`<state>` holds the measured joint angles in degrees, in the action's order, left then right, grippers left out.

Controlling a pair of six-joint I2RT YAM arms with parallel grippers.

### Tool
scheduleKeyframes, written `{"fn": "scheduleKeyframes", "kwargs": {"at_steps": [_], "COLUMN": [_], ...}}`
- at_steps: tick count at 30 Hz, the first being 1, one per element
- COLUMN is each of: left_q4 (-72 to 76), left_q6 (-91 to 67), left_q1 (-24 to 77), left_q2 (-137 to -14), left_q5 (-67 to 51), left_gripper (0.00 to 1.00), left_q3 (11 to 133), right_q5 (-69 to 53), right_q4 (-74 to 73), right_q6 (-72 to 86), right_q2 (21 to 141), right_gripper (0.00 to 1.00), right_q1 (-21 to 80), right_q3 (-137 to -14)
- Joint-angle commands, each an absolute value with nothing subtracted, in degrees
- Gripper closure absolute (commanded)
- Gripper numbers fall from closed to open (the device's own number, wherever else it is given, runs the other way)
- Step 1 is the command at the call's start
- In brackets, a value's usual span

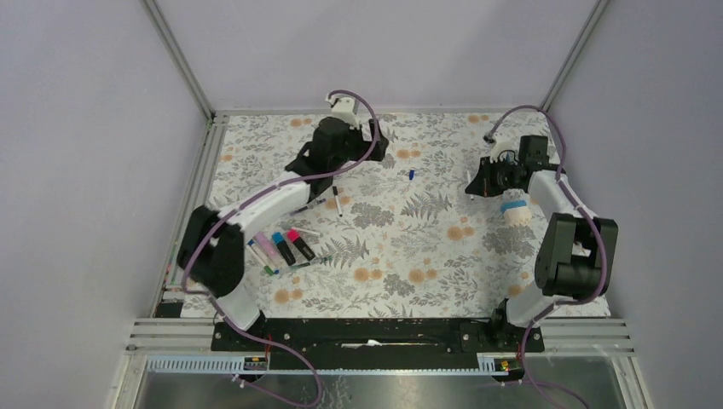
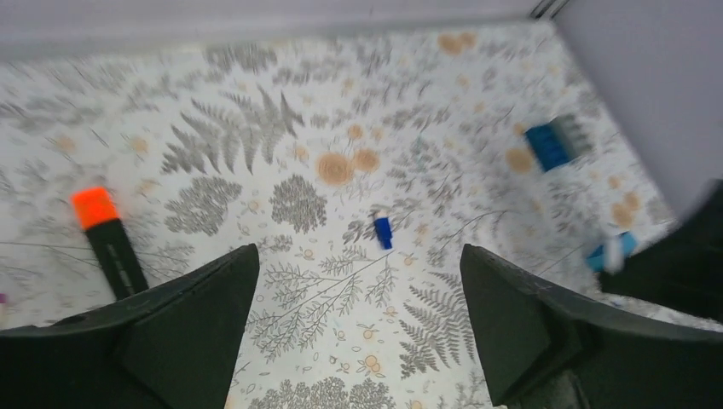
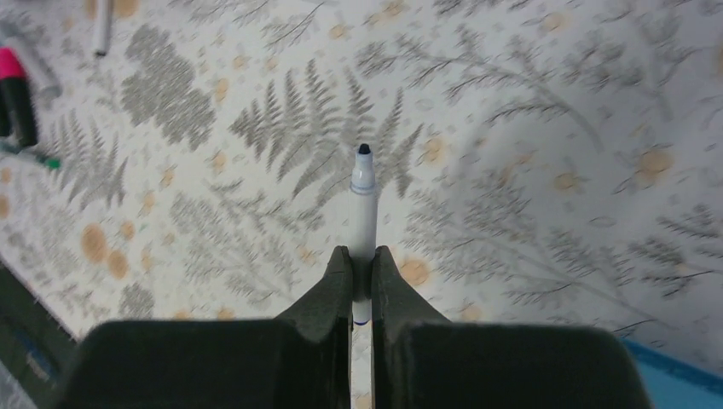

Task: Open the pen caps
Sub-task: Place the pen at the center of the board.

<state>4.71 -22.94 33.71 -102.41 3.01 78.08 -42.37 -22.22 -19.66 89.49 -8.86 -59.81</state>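
Well, my left gripper (image 2: 358,264) stands spread wide to the left of the small blue cap (image 2: 383,230), which lies loose on the cloth (image 2: 256,128). My right gripper (image 3: 361,266) clamps a thin white pen (image 3: 364,200), tip bare.

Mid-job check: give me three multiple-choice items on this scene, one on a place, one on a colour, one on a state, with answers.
1. Where is the small blue plastic cap?
A) loose on the floral cloth
B) on a pen
C) gripped by the left fingers

2. What colour caps the chunky black highlighter in the left wrist view?
A) green
B) orange
C) lilac

3. The thin white pen in the right gripper's shut fingers is:
A) capped
B) uncapped, tip bare
C) snapped

Answers: 1 A, it lies on the cloth to the right of the open left gripper; 2 B, its end is bright orange; 3 B, its dark tip shows.
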Motion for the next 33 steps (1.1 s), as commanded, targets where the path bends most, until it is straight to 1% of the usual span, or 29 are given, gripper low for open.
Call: {"fn": "scheduleKeyframes", "kwargs": {"at_steps": [1, 3, 6, 7, 11, 15, 19, 23, 26, 30, 33], "left_q4": [16.33, 16.32, 13.88, 12.66, 5.18, 0.60, 0.09, -2.93, -5.01, -7.34, -8.81], "left_q6": [-15.02, -18.24, -21.16, -22.21, -24.07, -25.00, -27.32, -29.66, -30.46, -30.71, -30.67], "left_q1": [32.52, 30.36, 26.09, 25.49, 24.67, 24.46, 24.35, 24.26, 24.26, 24.26, 24.26], "left_q2": [-88.08, -83.30, -77.63, -75.47, -70.55, -67.65, -67.98, -71.11, -73.90, -76.10, -76.81], "left_q5": [6.65, 4.97, -6.95, -8.27, -8.40, -6.67, -5.38, -5.30, -5.50, -4.65, -4.25], "left_gripper": [0.01, 0.01, 0.01, 0.01, 0.01, 0.01, 0.01, 0.01, 0.01, 0.01, 0.01], "left_q3": [66.46, 61.80, 57.44, 55.71, 52.18, 48.98, 46.83, 48.20, 50.16, 51.42, 52.01], "right_q5": [-30.84, -27.66, -24.85, -24.14, -22.02, -20.36, -19.37, -17.54, -16.48, -16.14, -16.16], "right_q4": [-22.40, -22.27, -22.65, -23.19, -26.31, -26.33, -26.41, -26.47, -26.52, -26.54, -26.51], "right_q6": [-17.10, -16.14, -15.02, -14.81, -14.55, -13.89, -13.89, -13.97, -14.13, -14.02, -13.80], "right_q2": [96.20, 99.95, 106.53, 108.45, 114.99, 117.18, 118.63, 119.50, 119.53, 119.12, 118.19], "right_gripper": [1.00, 1.00, 1.00, 1.00, 1.00, 0.96, 0.93, 0.89, 0.81, 0.76, 0.68], "right_q1": [-6.58, -5.45, -2.98, -2.16, -0.29, -0.29, -0.26, -0.26, -0.29, -0.27, -0.31], "right_q3": [-68.18, -71.69, -76.47, -78.20, -84.43, -86.55, -86.94, -87.09, -87.01, -86.71, -85.98]}}
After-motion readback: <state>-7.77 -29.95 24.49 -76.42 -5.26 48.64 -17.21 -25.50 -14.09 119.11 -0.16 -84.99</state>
